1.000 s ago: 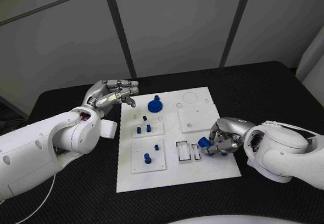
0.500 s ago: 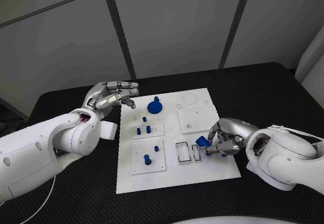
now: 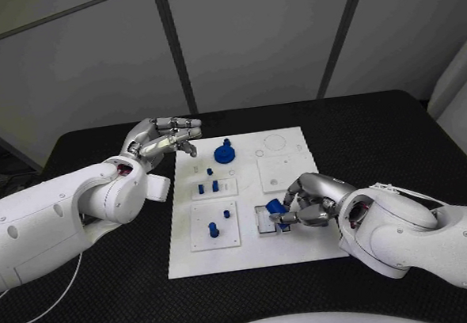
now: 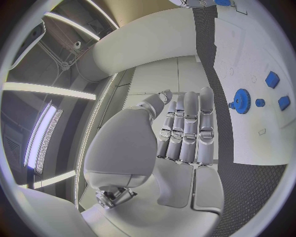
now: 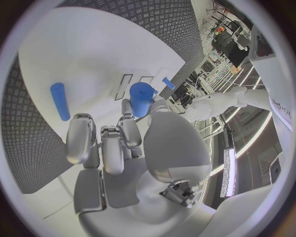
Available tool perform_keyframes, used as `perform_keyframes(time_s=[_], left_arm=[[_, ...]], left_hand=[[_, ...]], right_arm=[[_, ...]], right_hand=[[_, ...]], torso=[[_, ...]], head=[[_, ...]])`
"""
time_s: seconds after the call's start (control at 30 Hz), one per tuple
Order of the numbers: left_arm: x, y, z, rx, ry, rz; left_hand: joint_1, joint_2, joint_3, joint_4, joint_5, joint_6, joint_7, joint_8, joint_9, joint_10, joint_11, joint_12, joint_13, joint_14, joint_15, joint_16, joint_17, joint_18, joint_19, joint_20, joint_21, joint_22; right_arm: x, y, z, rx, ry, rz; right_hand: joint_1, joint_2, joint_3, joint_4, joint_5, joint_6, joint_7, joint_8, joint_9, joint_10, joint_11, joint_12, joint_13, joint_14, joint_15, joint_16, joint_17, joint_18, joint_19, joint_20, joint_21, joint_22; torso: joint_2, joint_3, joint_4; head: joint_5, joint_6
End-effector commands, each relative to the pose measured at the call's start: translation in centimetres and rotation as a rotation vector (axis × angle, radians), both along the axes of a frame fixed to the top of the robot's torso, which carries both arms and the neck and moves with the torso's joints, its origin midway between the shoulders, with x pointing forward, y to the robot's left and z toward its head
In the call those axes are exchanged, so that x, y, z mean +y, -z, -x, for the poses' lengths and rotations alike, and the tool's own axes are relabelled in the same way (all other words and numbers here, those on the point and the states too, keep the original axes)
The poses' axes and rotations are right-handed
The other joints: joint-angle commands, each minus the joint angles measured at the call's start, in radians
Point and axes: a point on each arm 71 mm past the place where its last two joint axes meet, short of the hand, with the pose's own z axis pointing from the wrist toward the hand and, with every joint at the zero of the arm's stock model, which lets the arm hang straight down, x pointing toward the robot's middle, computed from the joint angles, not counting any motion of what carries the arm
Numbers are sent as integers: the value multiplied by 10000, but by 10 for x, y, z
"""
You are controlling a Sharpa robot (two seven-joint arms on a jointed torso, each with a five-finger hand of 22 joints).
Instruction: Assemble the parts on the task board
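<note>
The white task board (image 3: 256, 246) lies mid-table. My right hand (image 3: 310, 202) pinches a small blue part (image 3: 275, 207) between thumb and a finger, just above the rectangular slots (image 3: 266, 218) near the board's front middle. The right wrist view shows that blue part (image 5: 140, 98) at the fingertips, close to the slots (image 5: 126, 85), and a blue peg (image 5: 59, 101) lying loose on the board. My left hand (image 3: 163, 137) hovers off the board's far left corner, fingers extended and holding nothing. A blue gear (image 3: 224, 152) stands on the board's far side.
Several short blue pegs (image 3: 207, 187) stand in the small plates on the board's left half, one more (image 3: 212, 229) nearer the front. The left wrist view shows the gear (image 4: 240, 101) and blue blocks (image 4: 272, 79). Black table (image 3: 391, 134) surrounds the board.
My right hand has carried the blue part leftward from just right of the slots to just over them. The left hand has stayed put.
</note>
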Motion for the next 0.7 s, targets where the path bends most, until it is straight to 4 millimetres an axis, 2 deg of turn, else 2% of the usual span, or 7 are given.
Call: perform_keyframes(time_s=[0.03,0.4,0.53,0.57,0.63,0.67,0.7], left_arm=[[-2,-1,0,-33,133,76],[-3,-1,0,-21,147,78],[-3,-1,0,-14,153,78],[-3,-1,0,-12,153,77],[-3,-1,0,-7,152,75],[-2,-1,0,-5,152,74],[-2,-1,0,-3,152,74]], left_hand=[[-43,89,-36,-6,-16,-50,-16,-16,6,-99,5,35,9,-83,-13,-27,-9,53,-52,19,-56,-14],[-43,89,-36,-6,-16,-50,-16,-16,6,-99,5,35,9,-83,-13,-27,-9,53,-52,19,-56,-14],[-43,89,-36,-6,-16,-50,-16,-16,6,-99,5,35,9,-83,-13,-27,-9,53,-52,19,-56,-14],[-44,91,-37,-5,-16,-51,-16,-15,6,-101,5,37,9,-83,-13,-26,-10,53,-52,19,-57,-14],[-50,104,-42,3,-14,-54,-15,-13,5,-111,5,47,10,-86,-12,-24,-13,55,-53,21,-64,-18],[-50,104,-42,3,-14,-54,-15,-13,5,-111,5,47,10,-86,-12,-24,-13,55,-53,21,-64,-18],[-50,104,-42,3,-14,-54,-15,-13,5,-111,5,47,10,-86,-12,-24,-13,55,-53,21,-64,-18]], right_arm=[[7,4,0,477,-339,85],[14,9,-8,557,-298,162],[15,10,-9,577,-322,183],[16,10,-9,574,-327,182],[16,10,-9,552,-336,187],[16,10,-9,542,-336,189],[16,10,-10,530,-331,189]], right_hand=[[-313,-40,-130,12,-124,116,-25,83,47,42,-12,-77,-15,958,-67,35,2169,-190,46,-46,-12,-7],[-610,20,-374,-1,-573,163,-69,169,176,78,-49,-98,23,958,-98,32,2164,-189,45,-74,-19,-3],[-761,-9,-524,-1,-1236,146,-73,201,249,74,-54,-142,20,956,-104,28,2156,-186,32,-84,-37,-16],[-839,-35,-576,0,-1556,140,-71,211,272,61,-52,-173,3,955,-104,26,2152,-185,26,-85,-44,-23],[-944,-66,-628,4,-1889,125,-69,224,309,53,-48,-203,-5,952,-101,19,2139,-182,17,-84,-57,-34],[-1130,-111,-677,10,-2334,112,-70,231,334,22,-36,-263,-47,946,-102,7,2113,-177,0,-83,-77,-56],[-1207,-156,-690,13,-2522,102,-61,234,348,10,-39,-289,-62,942,-97,0,2097,-174,-10,-82,-89,-69]], torso=[[2,3,8],[-2,5,-5],[-5,4,-3],[-5,5,-5],[-2,9,-13],[0,8,-12],[0,8,-12]], head=[[5,2],[74,3],[84,-3],[89,-2],[102,-7],[100,-5],[100,-5]])
